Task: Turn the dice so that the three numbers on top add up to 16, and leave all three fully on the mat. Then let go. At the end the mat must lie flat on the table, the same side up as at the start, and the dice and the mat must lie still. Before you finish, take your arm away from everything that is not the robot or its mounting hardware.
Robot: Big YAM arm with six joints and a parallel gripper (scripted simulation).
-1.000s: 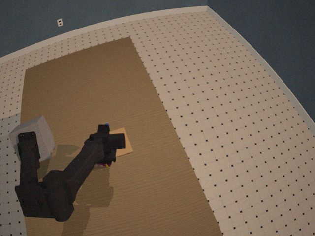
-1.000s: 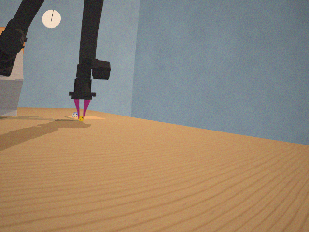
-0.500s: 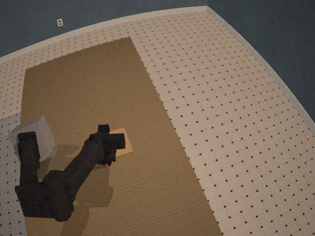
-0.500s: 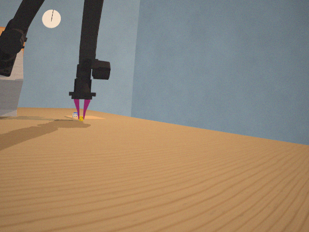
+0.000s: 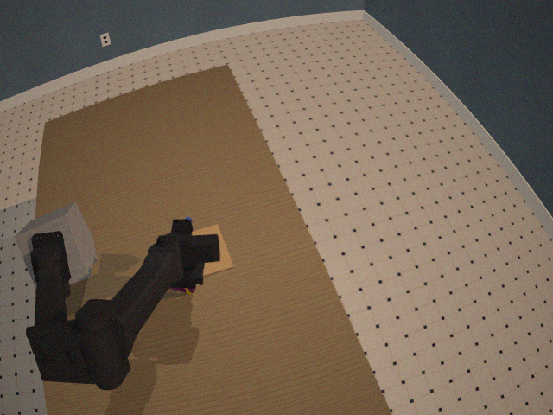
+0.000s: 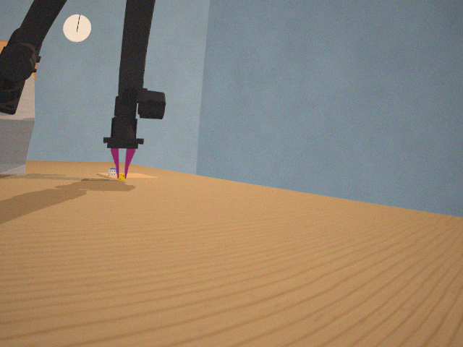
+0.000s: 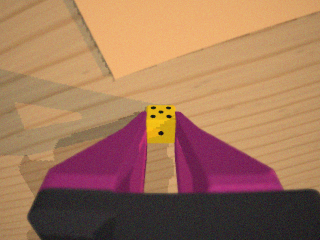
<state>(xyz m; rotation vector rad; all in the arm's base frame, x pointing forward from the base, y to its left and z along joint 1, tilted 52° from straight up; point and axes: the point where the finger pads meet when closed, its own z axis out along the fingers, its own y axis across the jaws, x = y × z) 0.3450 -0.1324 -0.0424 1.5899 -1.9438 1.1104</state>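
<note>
The yellow die (image 6: 121, 176) (image 7: 161, 124) was clamped between the gripper's (image 6: 121, 176) (image 7: 161, 120) jaws, one pip uppermost, beside the mat (image 5: 221, 250) (image 6: 139, 175) (image 7: 200, 30).

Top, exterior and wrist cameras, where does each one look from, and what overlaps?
Top: high up, angled down at the table; arm visible.
Exterior: low, looking across the tabletop; arm and gripper.
Wrist: on the arm, facing past the fingers; gripper visible.
Exterior and wrist share the yellow die, gripped.
</note>
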